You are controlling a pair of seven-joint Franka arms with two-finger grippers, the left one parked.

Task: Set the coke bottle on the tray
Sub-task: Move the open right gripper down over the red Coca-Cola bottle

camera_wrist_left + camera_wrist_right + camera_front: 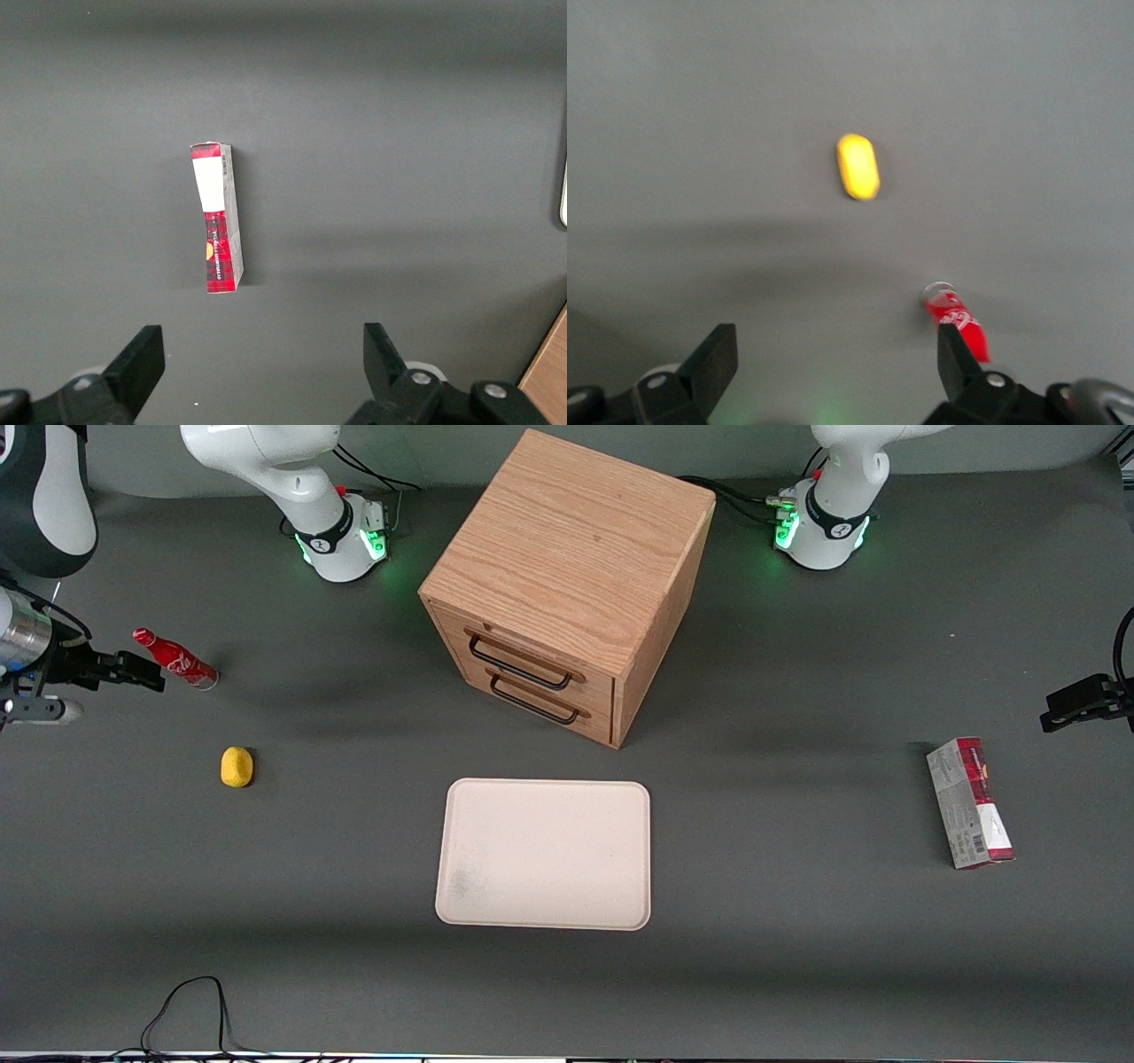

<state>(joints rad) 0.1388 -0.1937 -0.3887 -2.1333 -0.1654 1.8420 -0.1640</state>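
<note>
While end effector gapes, red coke bottle lies flat.

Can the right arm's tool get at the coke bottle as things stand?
Probably yes: the open tool hovers well above the coke bottle, which lies on bare table with nothing between them; the yellow object sits apart.

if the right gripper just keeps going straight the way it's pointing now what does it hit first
Probably just bare table. The gripper, open, points down at grey surface, with the coke bottle lying well below one finger rather than between them, and the yellow object further off. That finger might graze the bottle.
</note>
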